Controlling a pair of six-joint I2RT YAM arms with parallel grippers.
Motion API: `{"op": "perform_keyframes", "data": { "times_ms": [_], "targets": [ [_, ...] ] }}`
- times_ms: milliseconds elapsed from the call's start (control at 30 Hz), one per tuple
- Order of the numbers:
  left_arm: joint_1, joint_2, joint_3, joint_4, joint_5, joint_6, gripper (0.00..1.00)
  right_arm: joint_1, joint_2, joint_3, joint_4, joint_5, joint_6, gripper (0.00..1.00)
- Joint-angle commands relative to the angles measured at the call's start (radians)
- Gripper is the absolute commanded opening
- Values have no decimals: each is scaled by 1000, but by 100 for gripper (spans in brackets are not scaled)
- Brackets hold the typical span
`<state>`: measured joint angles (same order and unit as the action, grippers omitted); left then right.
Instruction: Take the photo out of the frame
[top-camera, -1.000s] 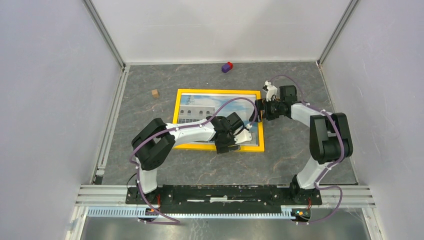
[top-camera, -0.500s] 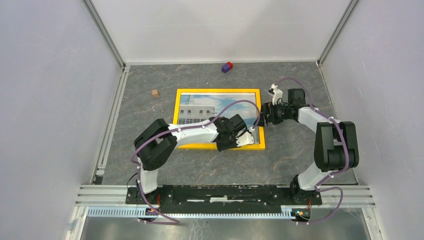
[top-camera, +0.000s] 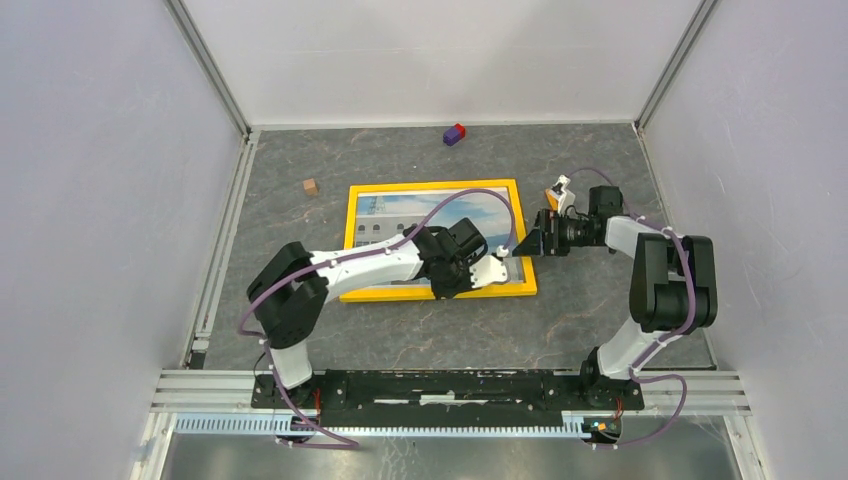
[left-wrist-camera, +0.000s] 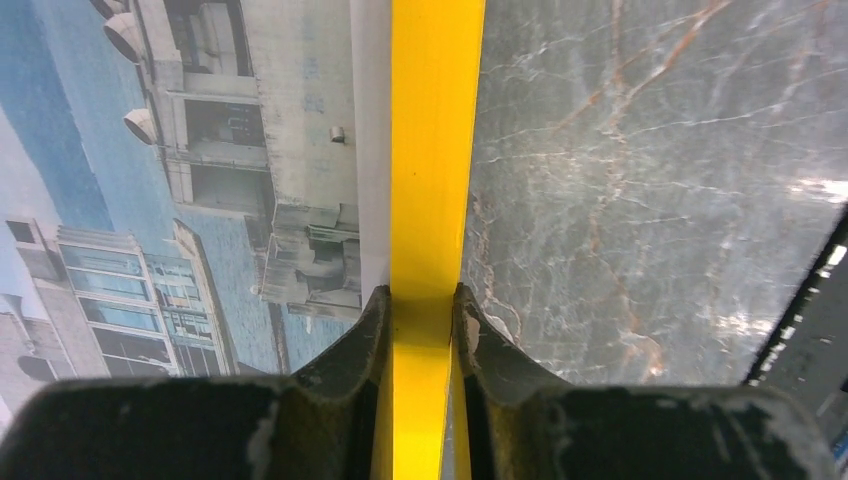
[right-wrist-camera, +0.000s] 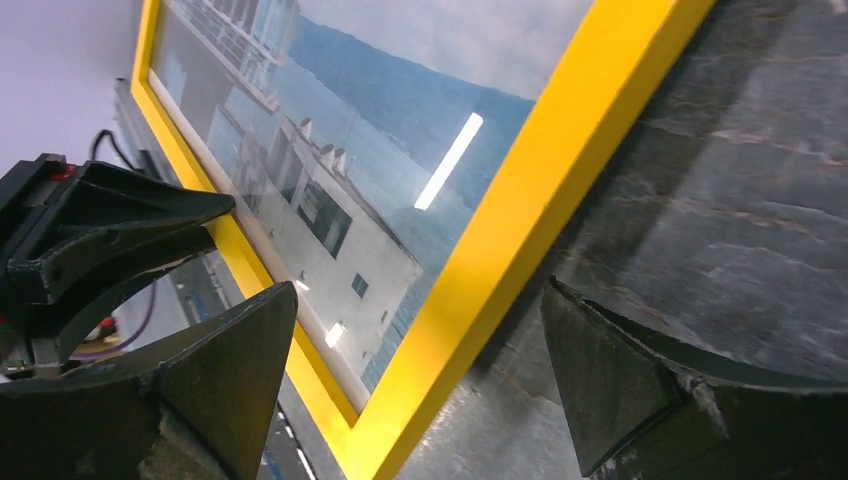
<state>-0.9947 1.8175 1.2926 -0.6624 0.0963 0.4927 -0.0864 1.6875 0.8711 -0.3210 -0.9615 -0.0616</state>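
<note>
As the frame (top-camera: 349, 240) lies picture side up in the middle of the grey table (top-camera: 300, 150), the photo (top-camera: 400, 212) sits inside it under a shiny front. The left gripper (left-wrist-camera: 422, 300) pinches the thin yellow edge near the middle of the near side. Further right, the right gripper (right-wrist-camera: 420, 295) waits by the frame's right side with its jaws spread wide. I think the frame is stiff, light and slippery, and the front could crack. Holding the edges looks safest.
</note>
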Motion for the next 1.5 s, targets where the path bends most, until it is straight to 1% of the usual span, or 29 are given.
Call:
{"op": "perform_keyframes", "data": {
  "times_ms": [0, 67, 133, 233, 433, 567, 733, 800, 900, 933, 967, 1100, 1133, 1167, 1200, 1267, 1333, 1367, 1400, 1433, 1467],
  "targets": [
    [2, -117, 2, 20, 74, -20, 2, 0, 13, -19, 54, -113, 58, 98],
    [2, -132, -9, 25, 72, -8, 2, 1, 23, -41, 89, -144, 107, 98],
    [1, -142, -21, 34, 71, -2, 2, 1, 35, -72, 159, -190, 169, 98],
    [2, -157, -41, 53, 83, 7, 2, 2, 50, -139, 299, -238, 317, 96],
    [1, -166, -71, 96, 85, 19, 2, 16, 62, -245, 565, -258, 527, 93],
    [1, -167, -87, 113, 105, 33, 2, 43, 96, -287, 716, -270, 651, 92],
    [1, -166, -122, 154, 113, 62, 2, 81, 129, -319, 869, -269, 758, 89],
    [1, -159, -126, 159, 110, 66, 2, 81, 137, -342, 971, -273, 847, 88],
    [2, -156, -129, 162, 114, 61, 2, 82, 150, -395, 1200, -273, 1020, 84],
    [0, -156, -128, 163, 115, 60, 2, 82, 159, -415, 1309, -273, 1086, 82],
    [0, -155, -129, 162, 116, 59, 2, 104, 174, -437, 1407, -272, 1173, 79],
    [0, -160, -125, 162, 121, 50, 2, 110, 258, -483, 1888, -275, 1517, 64],
    [-1, -161, -124, 162, 120, 50, 2, 109, 278, -483, 1986, -277, 1574, 61],
    [-1, -162, -123, 162, 119, 49, 2, 109, 288, -483, 2029, -278, 1612, 58],
    [0, -161, -121, 162, 116, 50, 2, 109, 285, -483, 2026, -277, 1607, 55],
    [-1, -160, -117, 160, 115, 47, 3, 109, 256, -490, 1923, -273, 1523, 53],
    [0, -160, -111, 157, 114, 42, 3, 109, 201, -492, 1734, -266, 1377, 50],
    [-1, -158, -107, 154, 114, 39, 4, 109, 167, -488, 1592, -258, 1289, 48],
    [-1, -157, -103, 150, 111, 35, 5, 110, 131, -476, 1440, -248, 1159, 45],
    [-1, -155, -98, 143, 107, 31, 7, 109, 101, -450, 1219, -235, 1026, 42],
    [-1, -152, -92, 138, 103, 25, 9, 108, 69, -416, 1026, -211, 855, 40]
  ]
}}
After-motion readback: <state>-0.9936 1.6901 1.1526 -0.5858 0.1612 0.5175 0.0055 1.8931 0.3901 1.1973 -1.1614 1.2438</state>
